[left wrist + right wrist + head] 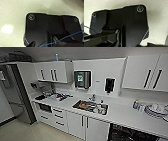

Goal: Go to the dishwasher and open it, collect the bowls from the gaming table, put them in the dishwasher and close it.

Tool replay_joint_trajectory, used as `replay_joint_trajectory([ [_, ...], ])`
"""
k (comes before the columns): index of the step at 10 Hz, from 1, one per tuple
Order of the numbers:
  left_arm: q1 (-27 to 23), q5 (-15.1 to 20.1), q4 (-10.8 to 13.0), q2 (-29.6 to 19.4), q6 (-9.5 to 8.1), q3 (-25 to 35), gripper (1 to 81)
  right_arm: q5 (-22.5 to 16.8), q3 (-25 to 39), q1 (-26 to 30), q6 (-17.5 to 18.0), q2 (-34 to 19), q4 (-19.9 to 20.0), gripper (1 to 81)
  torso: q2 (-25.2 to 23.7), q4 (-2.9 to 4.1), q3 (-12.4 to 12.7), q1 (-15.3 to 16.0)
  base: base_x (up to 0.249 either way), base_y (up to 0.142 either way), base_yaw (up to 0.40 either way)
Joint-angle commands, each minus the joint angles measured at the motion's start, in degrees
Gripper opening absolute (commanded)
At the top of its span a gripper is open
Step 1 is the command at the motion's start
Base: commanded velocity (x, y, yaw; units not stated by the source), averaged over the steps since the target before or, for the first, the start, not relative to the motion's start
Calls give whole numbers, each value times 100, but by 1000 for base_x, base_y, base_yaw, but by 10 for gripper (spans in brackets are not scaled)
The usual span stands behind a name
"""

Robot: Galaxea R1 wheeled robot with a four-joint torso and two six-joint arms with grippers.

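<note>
From up on the head camera I am looking down at a kitchenette. A white counter (117,113) runs from the near right corner away toward the far left, and that is its long axis. A sink (90,107) full of dishes is set into its middle, with a tap (93,97) behind it. White cabinets (82,125) sit under the sink, drawers (58,118) to their left. At the lower right, beneath the counter, I see a dark cavity with racks, the dishwasher (130,134); its open front faces me and it lies along the counter line. Plates (156,110) are stacked above it on the counter. Wall cabinets (53,71) hang overhead, and a tall fridge (18,97) stands at left. Both wrist cameras look down at pale floor (13,15) past the robot's own dark plate; I cannot tell how either gripper's fingers stand.
</note>
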Motion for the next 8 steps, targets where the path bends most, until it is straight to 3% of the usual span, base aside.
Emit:
replay_joint_trajectory([
  [1,-260,278,-21,-6,-17,-19,811,-267,-5,250,-7,-21,-20,811,0,0,0,0,0,0,297],
  [8,-260,296,-39,-15,-17,-19,811,-258,48,223,-16,-30,-55,811,0,0,0,0,0,0,335],
])
